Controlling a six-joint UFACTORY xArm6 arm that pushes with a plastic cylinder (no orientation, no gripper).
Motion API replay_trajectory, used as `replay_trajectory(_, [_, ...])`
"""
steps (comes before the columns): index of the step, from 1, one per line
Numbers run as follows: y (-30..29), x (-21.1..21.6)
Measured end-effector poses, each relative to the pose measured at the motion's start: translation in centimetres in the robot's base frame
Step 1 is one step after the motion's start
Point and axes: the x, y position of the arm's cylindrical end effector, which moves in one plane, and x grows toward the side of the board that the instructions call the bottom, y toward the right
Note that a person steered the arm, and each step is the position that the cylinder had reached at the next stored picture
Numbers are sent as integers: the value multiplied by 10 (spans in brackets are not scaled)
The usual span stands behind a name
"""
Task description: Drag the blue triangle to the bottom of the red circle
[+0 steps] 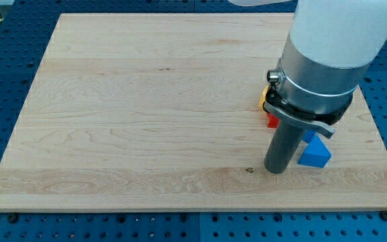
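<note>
Resting on the bench [146, 101], my tip [275, 171] stands just left of the blue triangle [314, 154]; this arm has no pincer, only the rod, so it holds nothing. The triangle lies near the bench's bottom right. Above it, a red block [273, 122] and a yellow block [263, 101] are mostly hidden by the arm; I cannot tell their shapes. A push from this side could slide the triangle toward the right edge, or off the tip.
</note>
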Motion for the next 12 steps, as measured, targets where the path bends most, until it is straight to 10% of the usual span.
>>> replay_trajectory(12, [145,23])
